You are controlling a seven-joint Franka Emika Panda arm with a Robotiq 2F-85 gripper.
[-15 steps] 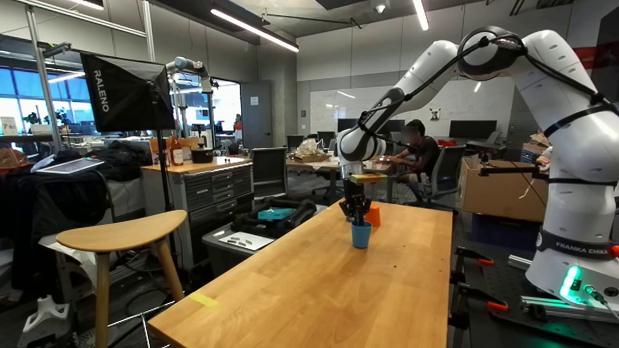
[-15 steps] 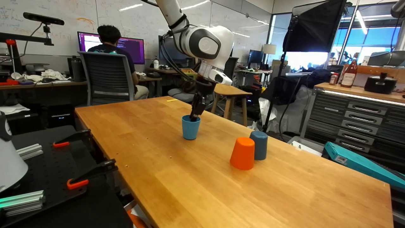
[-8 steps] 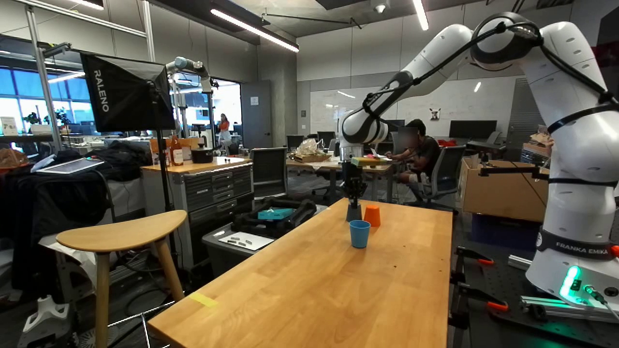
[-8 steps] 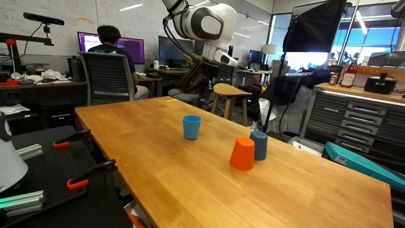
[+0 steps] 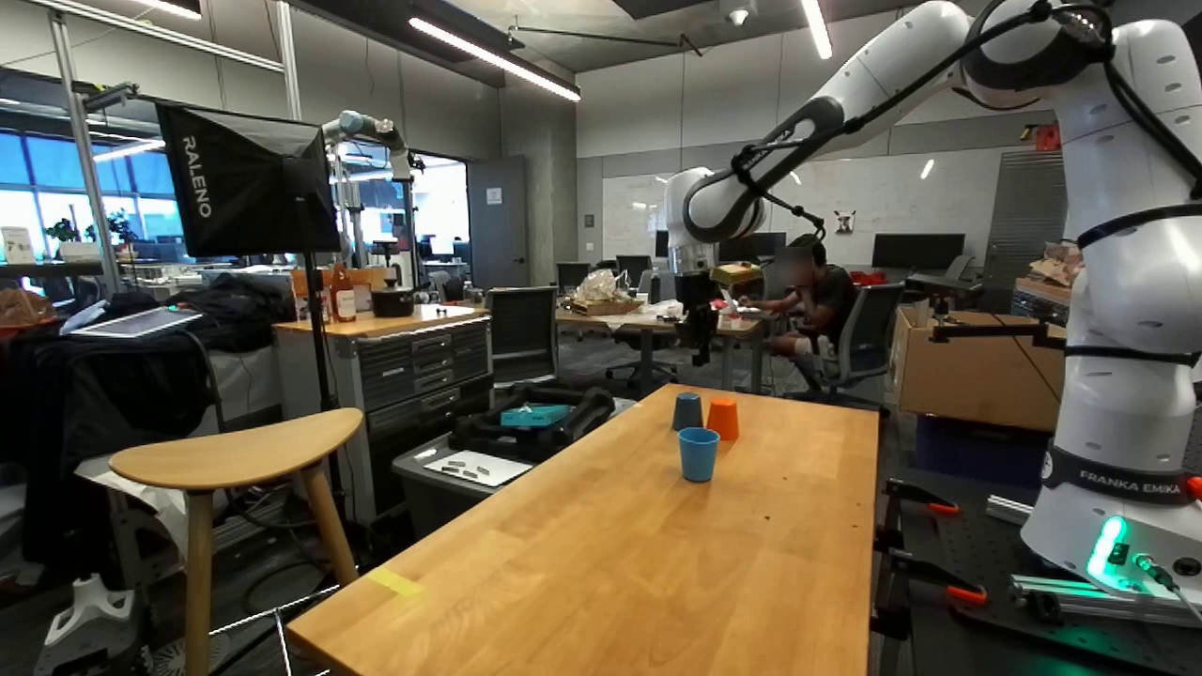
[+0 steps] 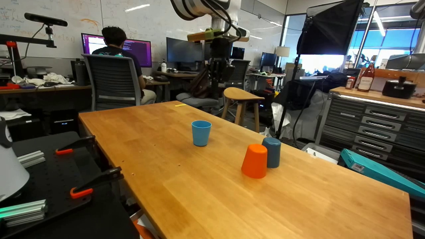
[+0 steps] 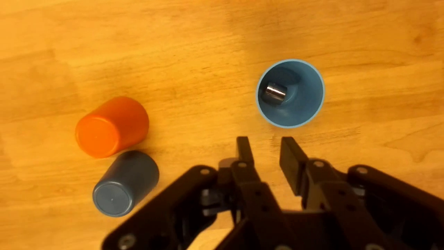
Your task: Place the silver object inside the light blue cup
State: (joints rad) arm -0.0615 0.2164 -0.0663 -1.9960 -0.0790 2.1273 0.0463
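Note:
The light blue cup stands upright on the table in both exterior views (image 5: 698, 457) (image 6: 201, 133). In the wrist view I look into the cup (image 7: 309, 99), and the silver object (image 7: 275, 93), a small shiny cylinder, lies inside it against the wall. In the exterior views the cup's wall hides the silver object. My gripper (image 7: 265, 152) is open with nothing between its fingers. It hangs well above the table and apart from the cup, as both exterior views show (image 5: 700, 347) (image 6: 217, 84).
An orange cup (image 6: 254, 161) and a dark blue-grey cup (image 6: 273, 152) stand upside down close together on the wooden table (image 6: 212, 199). They also show in the wrist view, the orange cup (image 7: 114, 126) and the dark cup (image 7: 126, 182). A stool (image 5: 239, 451) stands beside the table.
The gripper was down in the light blue cup's mouth. It has risen clear, high above the table, and the wrist has turned. The light blue cup has shifted very slightly.

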